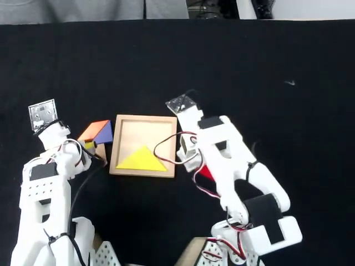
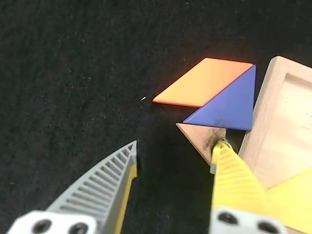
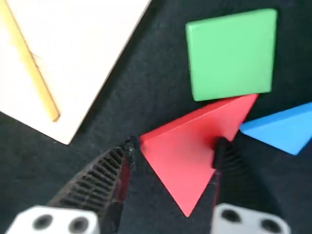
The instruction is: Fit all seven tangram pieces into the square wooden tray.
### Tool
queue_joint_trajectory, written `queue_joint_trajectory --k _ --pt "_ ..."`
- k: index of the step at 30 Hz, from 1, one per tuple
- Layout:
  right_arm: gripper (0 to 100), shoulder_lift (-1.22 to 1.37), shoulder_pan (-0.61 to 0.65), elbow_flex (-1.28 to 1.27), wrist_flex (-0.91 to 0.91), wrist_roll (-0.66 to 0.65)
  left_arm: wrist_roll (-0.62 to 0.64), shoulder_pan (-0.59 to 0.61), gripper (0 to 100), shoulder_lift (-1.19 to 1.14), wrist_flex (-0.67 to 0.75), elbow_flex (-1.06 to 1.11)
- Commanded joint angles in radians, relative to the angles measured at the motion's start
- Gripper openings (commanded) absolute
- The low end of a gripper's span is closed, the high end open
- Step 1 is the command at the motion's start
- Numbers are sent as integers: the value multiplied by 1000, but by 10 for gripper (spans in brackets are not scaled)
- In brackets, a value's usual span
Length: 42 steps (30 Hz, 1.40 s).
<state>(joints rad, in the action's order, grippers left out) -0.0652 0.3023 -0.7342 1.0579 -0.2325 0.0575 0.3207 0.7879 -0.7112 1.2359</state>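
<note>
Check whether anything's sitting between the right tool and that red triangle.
Nothing visible does. The right tool is open with a finger on either side of the red triangle; the green square and blue piece lie beyond it.

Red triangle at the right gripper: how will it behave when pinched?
The red triangle looks rigid, flat, light: likely no flex or rolling. Smooth face, slanted edges inside the right gripper: may rotate or squirt out when squeezed.
</note>
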Motion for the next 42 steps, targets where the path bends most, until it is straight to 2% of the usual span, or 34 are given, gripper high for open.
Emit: queue_joint_trajectory --k 1,12,18,24,32,42 --pt "298 28 12 -1 12 -5 9 4 248 18 20 -7" --pt "289 35 6 16 20 -5 8 4 248 18 18 -7" --pt "233 36 5 16 20 -55 8 5 248 18 18 -7" --pt "232 12 -71 25 31 -60 8 4 248 18 18 -7" --pt "226 -107 -98 54 144 -123 8 5 248 18 18 -7" --pt "78 -58 -132 44 141 -207 6 8 248 18 18 -5"
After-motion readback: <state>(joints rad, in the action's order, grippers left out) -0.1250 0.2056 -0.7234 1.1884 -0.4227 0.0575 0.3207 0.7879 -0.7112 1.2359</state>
